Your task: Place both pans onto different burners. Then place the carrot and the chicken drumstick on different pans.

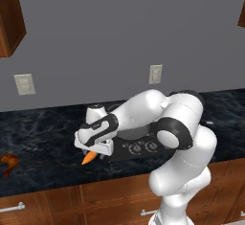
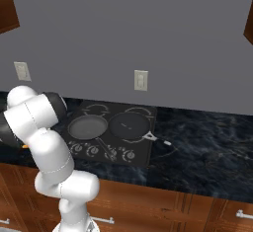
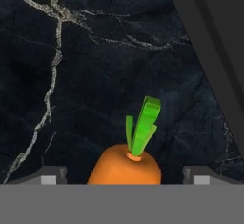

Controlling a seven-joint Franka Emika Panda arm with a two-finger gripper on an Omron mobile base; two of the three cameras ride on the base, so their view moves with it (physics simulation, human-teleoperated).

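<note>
The orange carrot (image 3: 126,167) with its green top lies on the black marble counter, left of the cooktop (image 3: 214,37). My gripper (image 3: 125,178) is open and straddles it, one fingertip (image 3: 52,175) on each side with a gap to the carrot. From the left base, the gripper (image 1: 92,151) hangs just above the carrot (image 1: 88,159). Two pans, a grey one (image 2: 88,126) and a darker one (image 2: 129,125), sit side by side on the cooktop (image 2: 143,152), in front of two bare back burners (image 2: 96,108). The reddish-brown chicken drumstick (image 1: 8,163) lies far left on the counter.
Four knobs (image 2: 101,150) run along the cooktop's front. The darker pan's handle (image 2: 160,140) sticks out to the right past the cooktop's edge. Wall outlets (image 2: 141,80) sit above the counter, and wooden drawers (image 1: 57,197) are below its front edge.
</note>
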